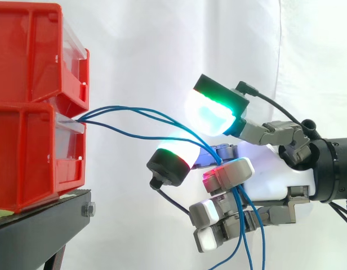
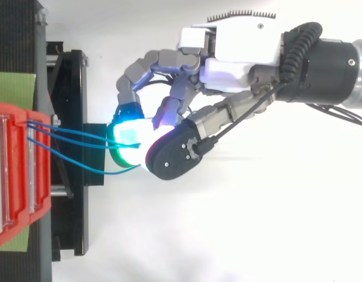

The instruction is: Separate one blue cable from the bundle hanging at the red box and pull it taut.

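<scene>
Robot hand (image 1: 273,170) clenched around blue cables (image 1: 134,136); we should pinch just one, pulling straight back from the red box (image 1: 27,163) ahead.

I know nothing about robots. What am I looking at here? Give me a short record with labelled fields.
hand: enters from the side view's right edge, fingers curled round the blue cables
blue cables: run from the lower red bin to the fingers, then hang down
tension: slack, curving, not taut
red bins: two stacked on a black stand
backdrop: white curtain
</scene>
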You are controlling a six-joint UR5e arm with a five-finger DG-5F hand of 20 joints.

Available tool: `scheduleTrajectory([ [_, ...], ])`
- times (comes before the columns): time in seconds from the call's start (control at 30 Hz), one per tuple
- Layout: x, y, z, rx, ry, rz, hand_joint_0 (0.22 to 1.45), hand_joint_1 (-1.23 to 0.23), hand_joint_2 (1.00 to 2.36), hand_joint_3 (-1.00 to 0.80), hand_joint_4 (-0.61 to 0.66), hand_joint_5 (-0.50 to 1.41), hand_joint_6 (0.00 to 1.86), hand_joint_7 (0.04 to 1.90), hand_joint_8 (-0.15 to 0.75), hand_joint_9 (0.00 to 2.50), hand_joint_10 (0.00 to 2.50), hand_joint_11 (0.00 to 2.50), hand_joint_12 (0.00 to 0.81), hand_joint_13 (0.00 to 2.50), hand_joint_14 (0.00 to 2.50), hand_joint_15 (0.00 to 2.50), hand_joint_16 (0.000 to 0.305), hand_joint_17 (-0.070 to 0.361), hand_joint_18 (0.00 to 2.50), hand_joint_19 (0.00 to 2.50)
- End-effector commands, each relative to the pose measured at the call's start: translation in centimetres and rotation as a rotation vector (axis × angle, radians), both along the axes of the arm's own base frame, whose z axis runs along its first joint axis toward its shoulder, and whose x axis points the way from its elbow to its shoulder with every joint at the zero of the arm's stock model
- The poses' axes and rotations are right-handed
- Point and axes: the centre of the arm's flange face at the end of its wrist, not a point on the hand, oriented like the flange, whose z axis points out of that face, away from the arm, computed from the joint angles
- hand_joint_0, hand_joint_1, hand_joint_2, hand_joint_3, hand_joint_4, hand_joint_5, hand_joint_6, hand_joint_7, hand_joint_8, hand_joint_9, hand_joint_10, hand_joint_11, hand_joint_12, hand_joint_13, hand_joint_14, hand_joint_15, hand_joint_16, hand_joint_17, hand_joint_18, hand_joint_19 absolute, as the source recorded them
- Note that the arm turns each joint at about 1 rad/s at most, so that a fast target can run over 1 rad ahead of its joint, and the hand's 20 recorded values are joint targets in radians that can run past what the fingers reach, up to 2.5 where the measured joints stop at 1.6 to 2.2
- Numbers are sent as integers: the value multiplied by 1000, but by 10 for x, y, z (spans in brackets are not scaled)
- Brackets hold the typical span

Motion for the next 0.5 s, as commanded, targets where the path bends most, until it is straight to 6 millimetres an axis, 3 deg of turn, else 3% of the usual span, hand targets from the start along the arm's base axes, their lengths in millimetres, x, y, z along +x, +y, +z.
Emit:
scheduleTrajectory([
  [0.0,0,0,-1,0,3,0,619,-703,1000,-500,30,-123,894,1090,315,1328,16,1238,354,989,24,779,43,97,694,671],
  [0.13,0,0,1,0,1,0,660,-829,1014,-311,25,-130,914,1111,318,1310,14,1253,359,989,22,770,43,97,700,664],
  [0.27,0,-1,-1,0,3,-2,722,-881,1017,-276,-39,-140,932,1161,305,1288,13,1255,355,982,22,771,43,96,701,657],
  [0.37,-1,-1,0,0,3,-2,777,-885,1013,-339,-97,-148,947,1143,303,1284,14,1260,349,973,24,775,42,95,683,656],
  [0.47,0,-1,0,0,4,-2,808,-893,1000,-500,-116,-145,944,1270,299,1290,13,1269,340,970,24,769,42,95,683,643],
])
